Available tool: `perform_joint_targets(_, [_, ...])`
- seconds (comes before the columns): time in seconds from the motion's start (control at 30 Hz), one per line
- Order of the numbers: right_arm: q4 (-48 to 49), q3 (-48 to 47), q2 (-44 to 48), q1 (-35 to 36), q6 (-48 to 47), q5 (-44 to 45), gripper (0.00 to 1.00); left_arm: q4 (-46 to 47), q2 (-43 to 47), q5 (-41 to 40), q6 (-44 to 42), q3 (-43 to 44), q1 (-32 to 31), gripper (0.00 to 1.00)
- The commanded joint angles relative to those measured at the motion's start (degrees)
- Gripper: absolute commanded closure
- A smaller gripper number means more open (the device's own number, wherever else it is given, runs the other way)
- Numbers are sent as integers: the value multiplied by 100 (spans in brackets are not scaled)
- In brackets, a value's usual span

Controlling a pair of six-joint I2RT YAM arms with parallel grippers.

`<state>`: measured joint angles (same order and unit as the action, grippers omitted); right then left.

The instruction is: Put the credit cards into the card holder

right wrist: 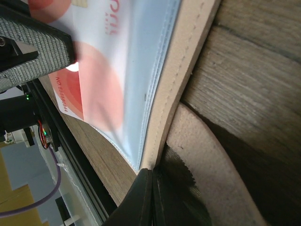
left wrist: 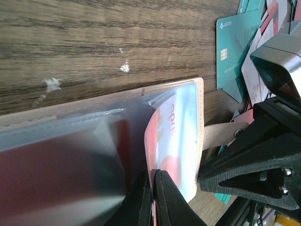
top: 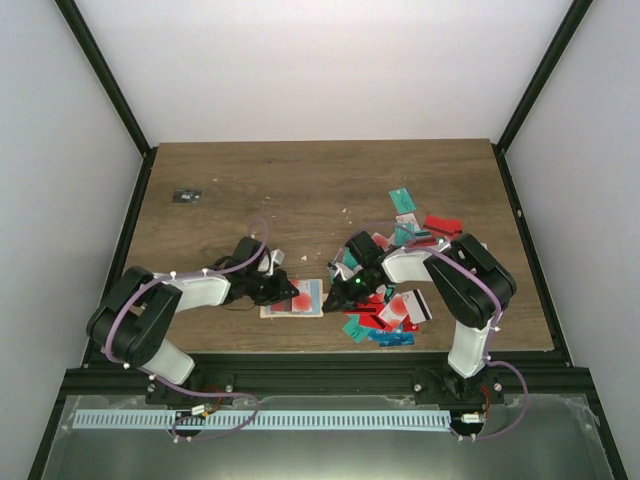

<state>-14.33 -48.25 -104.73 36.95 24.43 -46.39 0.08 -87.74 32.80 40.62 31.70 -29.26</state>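
Observation:
The beige card holder [top: 305,297] lies open on the table between my two grippers. In the left wrist view, my left gripper [left wrist: 154,188] is shut on a white credit card with a red circle [left wrist: 164,136], which stands partly inside the holder's clear pocket [left wrist: 186,113]. My right gripper [right wrist: 151,188] is shut on the corner of the card holder's beige edge [right wrist: 181,70], beside its snap tab [right wrist: 202,155]. The same white and red card [right wrist: 94,80] shows through the pocket there. Several more credit cards [top: 400,305] lie piled at the right.
Teal and red cards [top: 420,225] lie scattered behind the pile; one teal card [left wrist: 235,52] lies just beyond the holder. A tiny dark flat object [top: 186,195] sits at the far left of the table. The right gripper's body [left wrist: 263,155] is close to the holder's right edge.

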Motion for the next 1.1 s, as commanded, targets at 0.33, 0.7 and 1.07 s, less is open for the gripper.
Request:
perform_joint_targets(0.33, [-476,-47,-247,76,-171,450,98,-673,-600,-432,-400,349,-239,96])
perform_joint_targets(0.7, [-982,-519,-372,66,-321,1076,99,-1893,-851,-570,-1263,1111,-238,96])
perform_joint_targets(1.07, [-1192,-827,-550,17,-224,1534,99,-2143,-1206,-123,-1788,1239,-239,96])
